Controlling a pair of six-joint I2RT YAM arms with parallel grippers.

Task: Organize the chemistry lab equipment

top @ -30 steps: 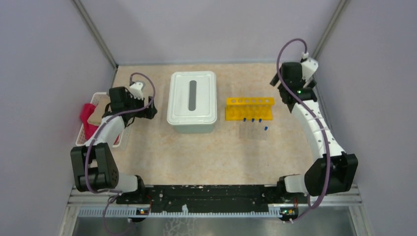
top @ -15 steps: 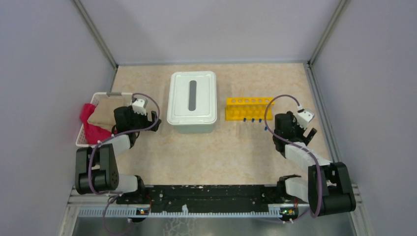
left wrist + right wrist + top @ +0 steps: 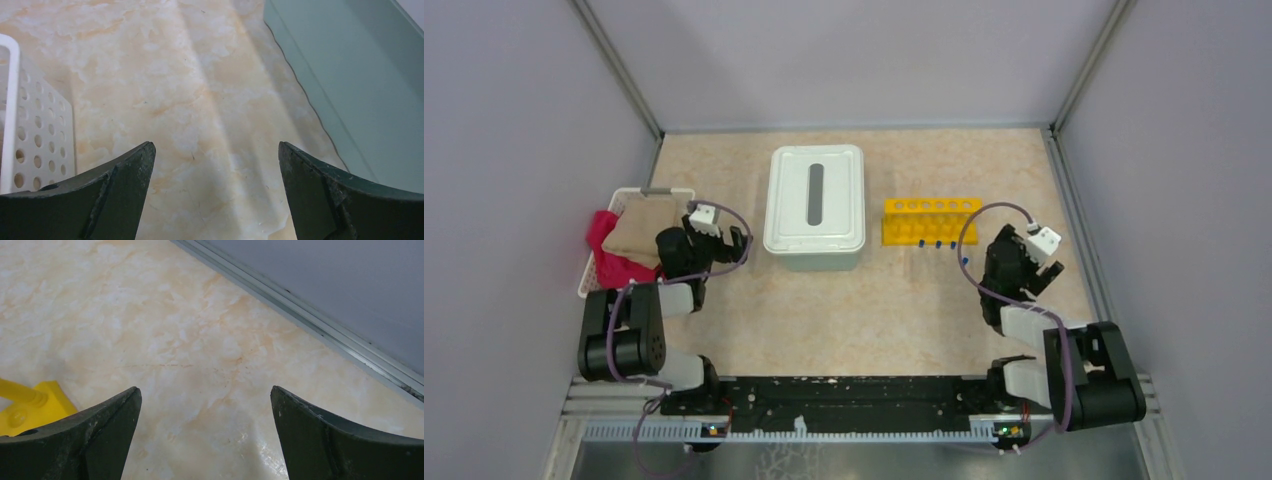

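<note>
We see both arms folded low near their bases, one on each side of the table (image 3: pixel 844 310). The left gripper (image 3: pixel 216 145) hangs over bare marbled tabletop with its fingers (image 3: pixel 125 175) spread wide and nothing between them. In its wrist view the perforated wall of the white basket (image 3: pixel 40 135) stands to its left and the pale side of the white lidded bin (image 3: pixel 360 90) rises to its right. The right gripper (image 3: pixel 206 390) is likewise released, its jaws wide apart over empty tabletop, gripping nothing. A corner of the yellow tube rack (image 3: pixel 30 407) shows at the lower left of its view, and the metal rail (image 3: pixel 300 305) at the foot of the side wall crosses the upper right.

From above, the yellow tube rack sits right of centre, just beside the bin, which has a long slot in its lid. Small blue-capped tubes (image 3: pixel 938 244) lie along the rack's near edge. We make out three caps in a row and a fourth slightly nearer the right arm, but we cannot tell whether any of them touches the rack. The basket sits at the left edge of the table and holds a pink cloth (image 3: pixel 604 240) with a tan cloth (image 3: pixel 639 228) on top of it.
</note>
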